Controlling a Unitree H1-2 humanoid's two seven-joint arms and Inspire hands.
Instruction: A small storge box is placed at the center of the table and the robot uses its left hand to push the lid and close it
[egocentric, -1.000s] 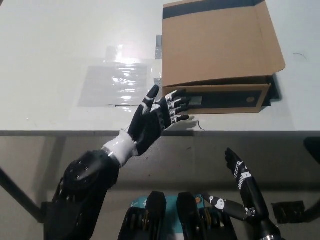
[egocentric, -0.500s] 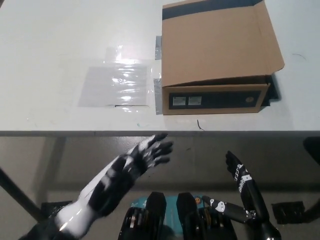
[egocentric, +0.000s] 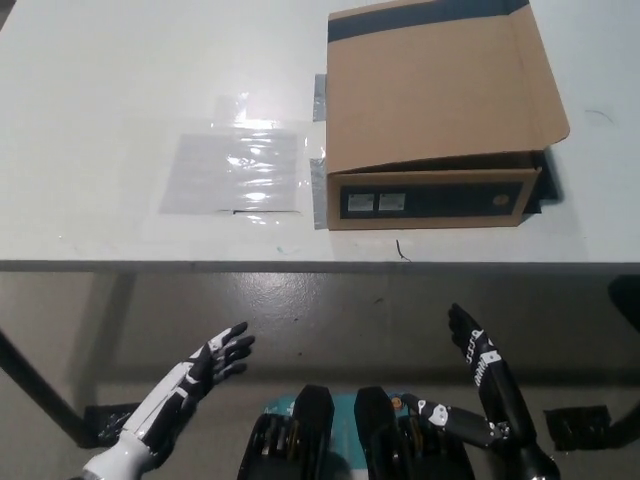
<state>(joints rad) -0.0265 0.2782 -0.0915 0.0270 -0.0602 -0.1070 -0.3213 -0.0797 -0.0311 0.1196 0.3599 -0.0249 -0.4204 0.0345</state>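
Note:
A brown cardboard storage box (egocentric: 430, 115) stands on the white table (egocentric: 120, 80), right of centre, near the front edge. Its lid lies flat over the top, and its dark front face with two labels shows. My left hand (egocentric: 195, 375) hangs open below the table edge at the lower left, well away from the box. My black right hand (egocentric: 485, 375) rests open at the lower right, also below the table edge.
A clear plastic sheet (egocentric: 235, 168) lies flat on the table to the left of the box. Grey tape strips (egocentric: 319, 192) sit at the box's left side. The table's front edge (egocentric: 300, 266) runs across the middle of the picture.
My left hand has drawn back from the box's front left corner, dropped below the table edge and moved to the lower left. The box and the right hand have stayed put.

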